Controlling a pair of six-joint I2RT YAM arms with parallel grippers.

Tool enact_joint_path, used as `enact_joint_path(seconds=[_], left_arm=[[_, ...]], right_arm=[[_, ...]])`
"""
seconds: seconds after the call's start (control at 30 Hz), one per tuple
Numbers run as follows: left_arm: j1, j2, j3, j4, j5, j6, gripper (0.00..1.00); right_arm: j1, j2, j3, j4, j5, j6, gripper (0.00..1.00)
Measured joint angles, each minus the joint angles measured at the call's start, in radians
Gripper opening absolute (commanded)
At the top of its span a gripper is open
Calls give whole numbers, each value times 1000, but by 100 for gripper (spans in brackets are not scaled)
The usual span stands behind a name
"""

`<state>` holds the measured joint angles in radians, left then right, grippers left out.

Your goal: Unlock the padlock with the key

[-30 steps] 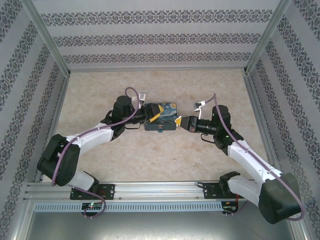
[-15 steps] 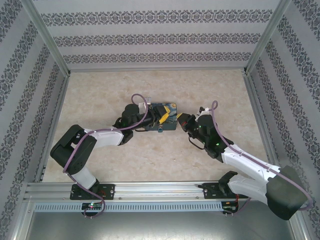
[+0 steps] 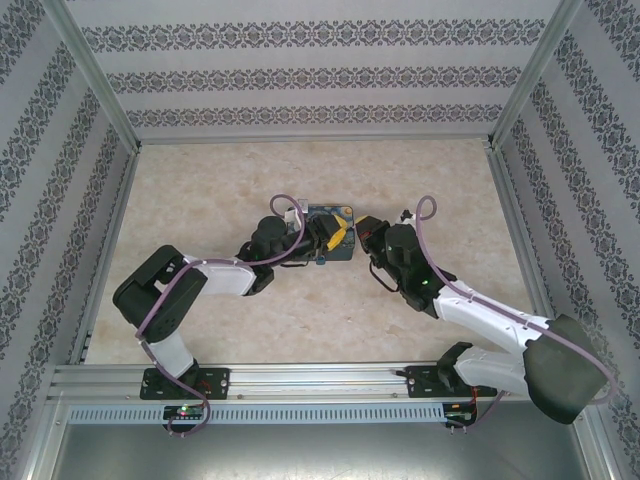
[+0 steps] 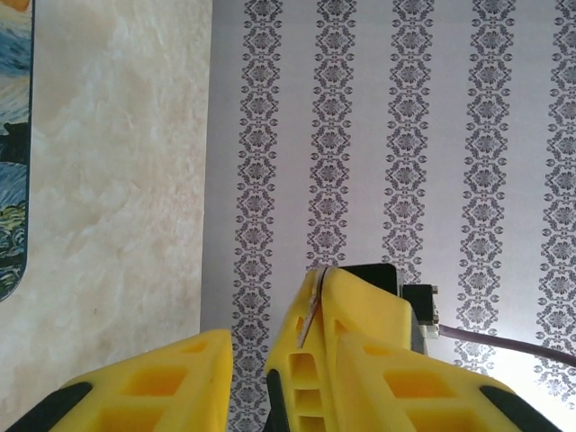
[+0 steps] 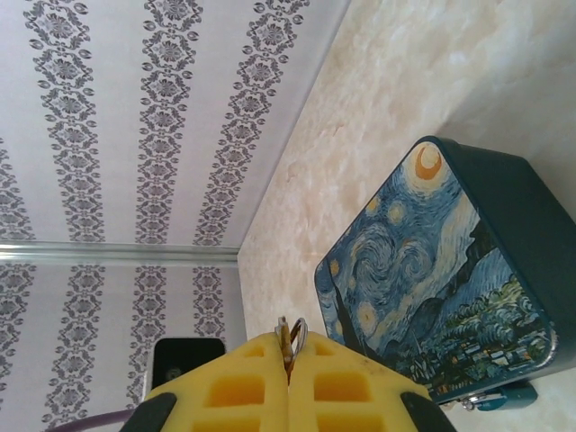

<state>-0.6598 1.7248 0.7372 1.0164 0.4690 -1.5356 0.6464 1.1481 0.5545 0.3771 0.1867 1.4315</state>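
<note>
The padlock, small and blue, hangs at the near side of the Starry Night box; it also pokes out under the box as a teal padlock. My right gripper is at the box's right end, and in its wrist view the right gripper is shut on the key, whose metal head and ring stick out of the yellow pads. My left gripper lies over the box, jaws apart. In the left wrist view, a thin metal sliver is pinched in yellow fingers beside the left gripper.
The marble-patterned table is ringed by patterned walls and a metal frame. Purple cables loop above both wrists. A metal rail runs along the near edge. The two wrists are very close together over the box.
Both arms have drawn in toward the box. The left gripper slid right over the lid with its jaws narrowing, and the right gripper moved toward the far side at the box's right end, still shut on the key.
</note>
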Motion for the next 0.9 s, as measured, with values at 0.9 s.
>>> enact_joint_path(seconds=[0.9], left_arm=[[-22,49,23,81,-60,-44,15]], right_arm=[[13,65,8,81,4,63,0]])
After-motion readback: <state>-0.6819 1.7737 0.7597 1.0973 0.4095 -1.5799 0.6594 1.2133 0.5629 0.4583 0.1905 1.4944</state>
